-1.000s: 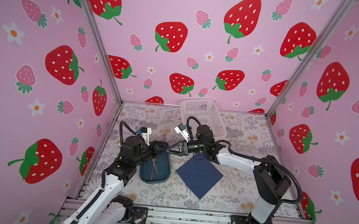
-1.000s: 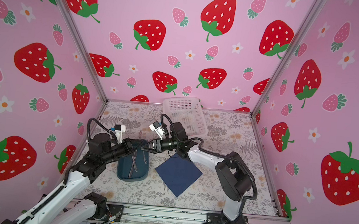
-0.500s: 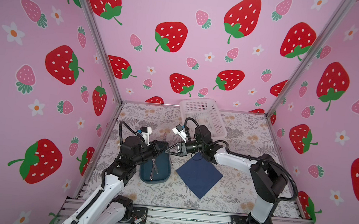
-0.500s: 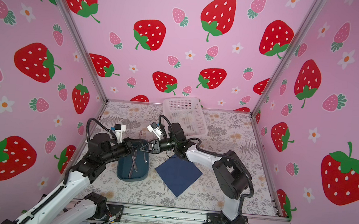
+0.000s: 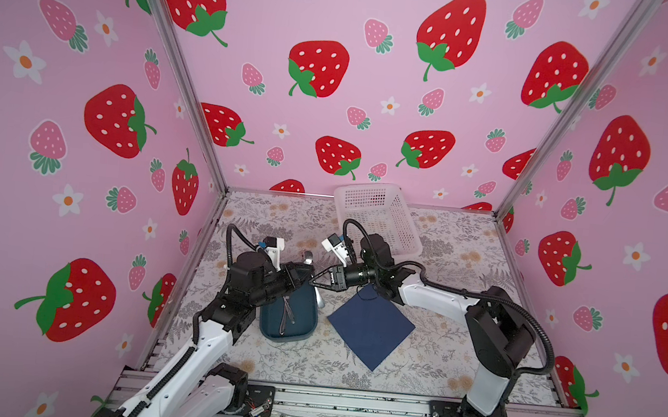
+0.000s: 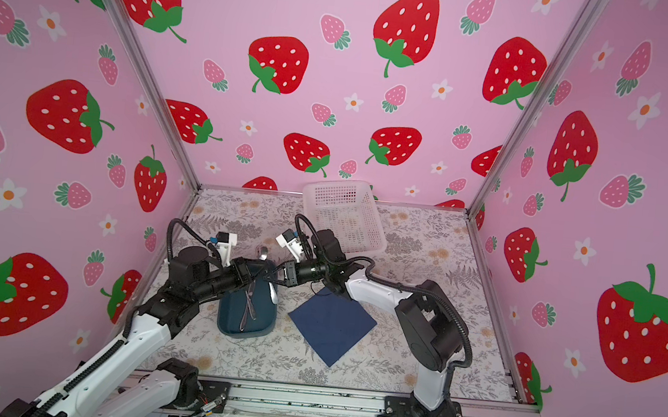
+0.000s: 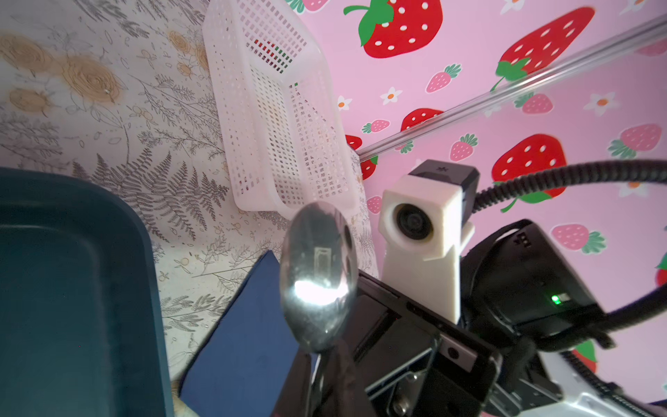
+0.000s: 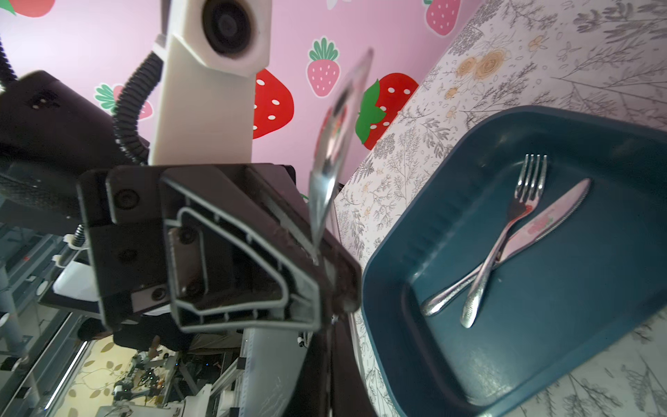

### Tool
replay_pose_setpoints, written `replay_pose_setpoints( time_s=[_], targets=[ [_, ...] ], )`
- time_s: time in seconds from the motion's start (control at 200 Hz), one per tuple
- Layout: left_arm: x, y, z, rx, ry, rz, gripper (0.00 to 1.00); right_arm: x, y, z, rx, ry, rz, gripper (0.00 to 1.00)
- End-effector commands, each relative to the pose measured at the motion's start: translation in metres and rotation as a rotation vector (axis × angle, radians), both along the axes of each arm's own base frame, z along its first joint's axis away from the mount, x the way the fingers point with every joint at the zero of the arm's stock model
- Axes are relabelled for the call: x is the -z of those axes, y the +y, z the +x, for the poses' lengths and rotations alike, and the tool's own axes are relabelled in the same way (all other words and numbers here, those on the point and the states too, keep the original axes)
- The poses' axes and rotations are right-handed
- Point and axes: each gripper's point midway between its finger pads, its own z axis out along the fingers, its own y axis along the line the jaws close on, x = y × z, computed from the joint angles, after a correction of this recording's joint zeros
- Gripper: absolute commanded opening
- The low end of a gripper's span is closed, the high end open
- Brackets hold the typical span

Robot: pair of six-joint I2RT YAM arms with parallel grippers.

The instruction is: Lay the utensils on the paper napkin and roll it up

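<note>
Utensils [image 5: 285, 317] are split up in both top views. Two pieces lie crossed in the teal tray [image 5: 306, 328] near the desk's [image 5: 464, 272] left edge. The spoon [image 5: 309, 257] stands bowl-up over the tray's far right corner, where the left gripper [image 5: 303, 276] and right gripper [image 5: 314, 283] meet tip to tip. The paper napkin [image 5: 370, 330] lies flat just right of the tray, one corner toward the front edge, and a white basket [image 5: 381, 218] sits at the back edge. The left wrist view shows the spoon's bowl close up, its handle disappearing among dark gripper parts; whether the left jaws pinch it cannot be told. The right wrist view shows the fork [image 8: 519, 205] crossed with the knife [image 8: 557, 211] in the tray and the spoon edge-on, the right jaws closed tight on its handle.
</note>
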Motion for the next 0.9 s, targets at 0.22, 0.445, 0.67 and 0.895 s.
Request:
replay_pose_setpoints(
  time_s=[0.22, 0.445, 0.67, 0.895],
  targets=[
    [0.002, -0.002, 0.006, -0.003, 0.047, -0.012, 0.38, -0.016, -0.008, 0.01, 0.077, -0.162, -0.041, 0.0],
    [-0.013, -0.011, 0.017, 0.017, 0.016, -0.047, 0.35, -0.015, -0.011, 0.006, 0.058, -0.185, -0.049, 0.0],
    [-0.018, -0.012, 0.024, 0.004, 0.002, -0.05, 0.18, -0.008, -0.011, 0.007, 0.057, -0.191, -0.064, 0.0],
    [-0.017, -0.007, 0.019, -0.032, -0.008, -0.059, 0.0, -0.004, -0.008, 0.007, 0.048, -0.177, -0.069, 0.0]
  ],
)
